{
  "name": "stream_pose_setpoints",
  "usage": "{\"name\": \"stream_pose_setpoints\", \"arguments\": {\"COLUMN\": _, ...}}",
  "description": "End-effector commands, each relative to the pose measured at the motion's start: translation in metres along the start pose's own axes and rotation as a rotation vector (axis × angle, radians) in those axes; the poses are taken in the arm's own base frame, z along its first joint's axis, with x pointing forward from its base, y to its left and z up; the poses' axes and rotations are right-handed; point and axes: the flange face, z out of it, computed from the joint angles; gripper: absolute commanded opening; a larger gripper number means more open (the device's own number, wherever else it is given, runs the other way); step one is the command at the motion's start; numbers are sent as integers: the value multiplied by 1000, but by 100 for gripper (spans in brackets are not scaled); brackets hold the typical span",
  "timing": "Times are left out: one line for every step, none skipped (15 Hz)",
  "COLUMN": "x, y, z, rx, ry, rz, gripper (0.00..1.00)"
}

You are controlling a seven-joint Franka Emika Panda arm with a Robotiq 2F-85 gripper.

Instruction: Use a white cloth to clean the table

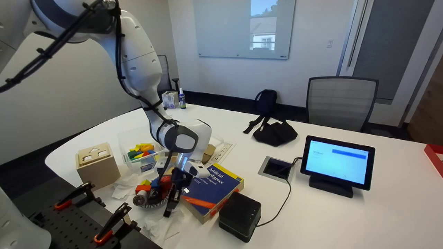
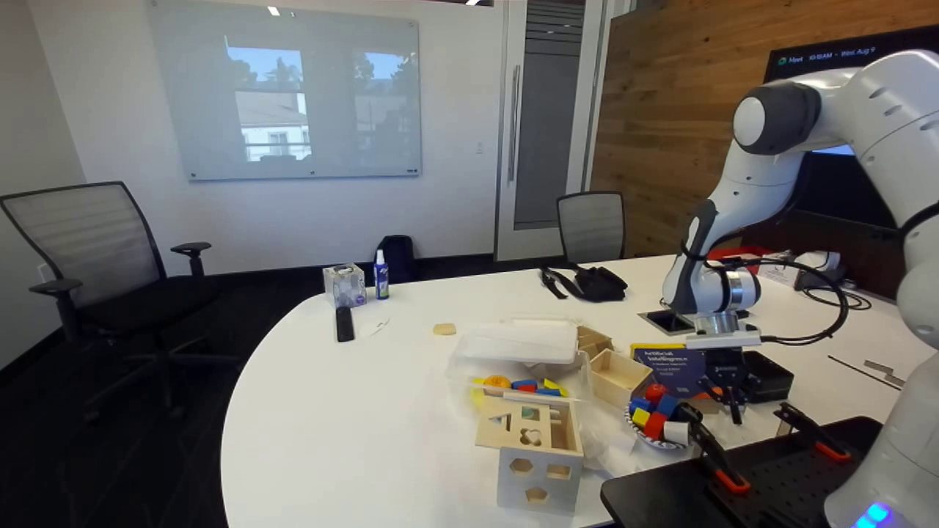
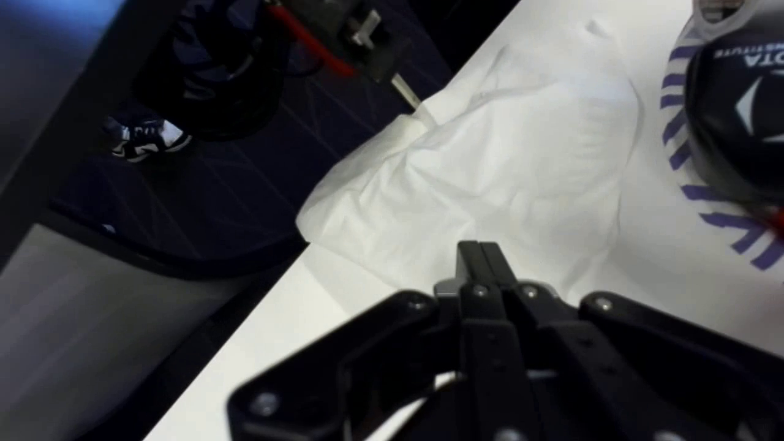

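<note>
The white cloth [image 3: 478,165] lies crumpled and thin on the white table [image 3: 245,361], with one side over the table's edge. It also shows in an exterior view [image 1: 161,226] at the front edge. My gripper [image 3: 481,245] is shut, its fingertips together with nothing seen between them. In the wrist view its tips stand in front of the cloth's near part; I cannot tell whether they touch it. In both exterior views the gripper [image 1: 167,213] [image 2: 736,418] points down low over the table, beside the bowl. A second white crumpled piece [image 1: 125,185] lies by the wooden box.
A striped bowl [image 2: 645,438] of blocks stands close beside the gripper. A blue book [image 1: 216,186] and a black box [image 1: 240,214] lie on its other side. A wooden shape box [image 1: 98,166], a clear bin [image 1: 138,166] and clamps [image 1: 110,224] are nearby.
</note>
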Motion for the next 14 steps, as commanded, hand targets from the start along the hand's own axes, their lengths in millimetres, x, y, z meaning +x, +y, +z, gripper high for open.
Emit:
{"name": "stream_pose_setpoints", "arguments": {"x": 6, "y": 14, "z": -29, "rx": 4, "ry": 21, "rz": 48, "gripper": 0}}
{"name": "stream_pose_setpoints", "arguments": {"x": 6, "y": 16, "z": -41, "rx": 11, "ry": 46, "rz": 53, "gripper": 0}}
{"name": "stream_pose_setpoints", "arguments": {"x": 3, "y": 14, "z": -54, "rx": 23, "ry": 66, "rz": 43, "gripper": 0}}
{"name": "stream_pose_setpoints", "arguments": {"x": -4, "y": 11, "z": -69, "rx": 41, "ry": 85, "rz": 21, "gripper": 0}}
{"name": "stream_pose_setpoints", "arguments": {"x": -8, "y": 7, "z": -81, "rx": 55, "ry": 102, "rz": 9, "gripper": 0}}
{"name": "stream_pose_setpoints", "arguments": {"x": -19, "y": 0, "z": -97, "rx": 75, "ry": 128, "rz": -24, "gripper": 0}}
{"name": "stream_pose_setpoints", "arguments": {"x": -31, "y": -7, "z": -112, "rx": 103, "ry": 146, "rz": -65, "gripper": 0}}
{"name": "stream_pose_setpoints", "arguments": {"x": -44, "y": -15, "z": -127, "rx": 132, "ry": 166, "rz": -105, "gripper": 0}}
{"name": "stream_pose_setpoints", "arguments": {"x": -61, "y": -25, "z": -143, "rx": 169, "ry": 189, "rz": -148, "gripper": 0}}
{"name": "stream_pose_setpoints", "arguments": {"x": -78, "y": -36, "z": -158, "rx": 206, "ry": 206, "rz": -199, "gripper": 0}}
{"name": "stream_pose_setpoints", "arguments": {"x": -94, "y": -44, "z": -170, "rx": 231, "ry": 219, "rz": -244, "gripper": 0}}
{"name": "stream_pose_setpoints", "arguments": {"x": -113, "y": -54, "z": -180, "rx": 255, "ry": 225, "rz": -296, "gripper": 0}}
{"name": "stream_pose_setpoints", "arguments": {"x": -130, "y": -62, "z": -190, "rx": 279, "ry": 227, "rz": -347, "gripper": 0}}
{"name": "stream_pose_setpoints", "arguments": {"x": -145, "y": -69, "z": -196, "rx": 303, "ry": 226, "rz": -396, "gripper": 0}}
